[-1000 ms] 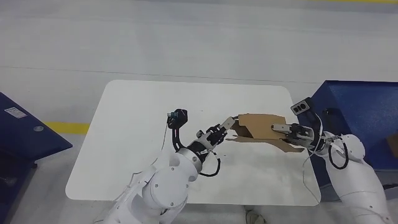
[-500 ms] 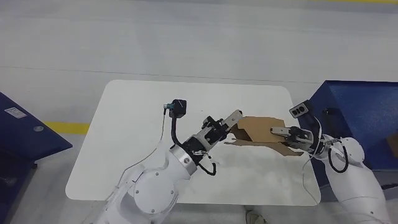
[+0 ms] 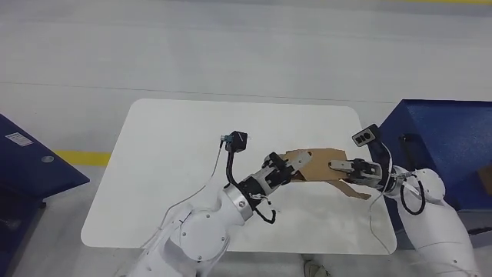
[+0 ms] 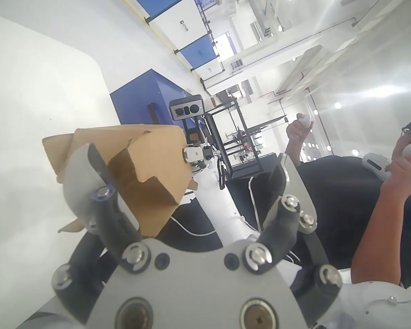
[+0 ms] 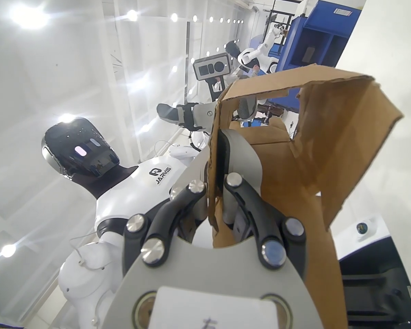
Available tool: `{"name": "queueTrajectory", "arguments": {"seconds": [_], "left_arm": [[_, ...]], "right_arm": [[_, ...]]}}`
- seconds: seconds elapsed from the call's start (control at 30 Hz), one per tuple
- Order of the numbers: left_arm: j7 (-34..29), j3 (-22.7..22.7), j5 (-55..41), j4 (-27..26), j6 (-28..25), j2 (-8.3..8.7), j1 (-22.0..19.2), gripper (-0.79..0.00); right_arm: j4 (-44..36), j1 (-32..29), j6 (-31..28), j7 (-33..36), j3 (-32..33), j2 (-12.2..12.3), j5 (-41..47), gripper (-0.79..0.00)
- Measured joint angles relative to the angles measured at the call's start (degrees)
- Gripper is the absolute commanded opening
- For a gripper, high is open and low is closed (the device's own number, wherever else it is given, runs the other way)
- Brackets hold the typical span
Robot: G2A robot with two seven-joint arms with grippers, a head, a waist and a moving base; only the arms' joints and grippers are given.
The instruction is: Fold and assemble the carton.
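The right tool (image 5: 219, 148) pinches one wall of the brown carton (image 5: 294, 159). The left tool (image 4: 185, 162) gapes wide at the opposite end, one finger (image 4: 82, 169) against a flap. The white desk (image 3: 169, 161) lies beneath, and a blue bin (image 3: 446, 135) stands just beyond the right tool.

Foreground, centre of the frame: right gripper (image 5: 216, 154) pinched on one cardboard wall of the carton (image 5: 322, 131), a finger on each face. Carton brown, half-opened, flaps ragged and splayed before the white table (image 5: 397, 80). Farther back, just beyond the pinched wall: left gripper (image 5: 207, 110), fingers spread wide, one tip outside the carton, the other inside. Far background: blue cabinet (image 5: 323, 32).
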Motion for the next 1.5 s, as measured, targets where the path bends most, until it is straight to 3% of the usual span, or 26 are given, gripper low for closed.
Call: {"name": "queueTrajectory", "arguments": {"seconds": [0.43,0.83,1.0,1.23,1.5], "left_arm": [[-1.05,1.79,2.36,-2.38,-2.69,-0.38,1.32,0.000],[-0.22,2.88,4.21,-0.90,-1.08,-1.14,0.66,0.000],[-0.24,1.07,4.77,-4.38,-1.04,-0.78,3.01,0.000],[-1.44,-4.57,5.47,-12.93,-4.68,0.69,10.29,0.000],[-1.26,-5.91,5.36,-13.37,-5.28,0.93,11.87,0.000]], "right_arm": [[-0.89,-0.40,-1.45,-1.93,-2.74,-0.56,-4.07,-0.785],[-0.62,-1.12,-1.28,-1.16,-1.72,-0.59,-2.05,-0.785],[2.14,-0.19,2.10,0.51,-0.21,-0.46,2.87,-0.785],[6.38,2.68,10.59,0.45,-3.13,-0.58,13.19,-0.785],[5.32,2.65,13.14,-0.34,-4.62,-0.92,16.25,-0.785]]}}
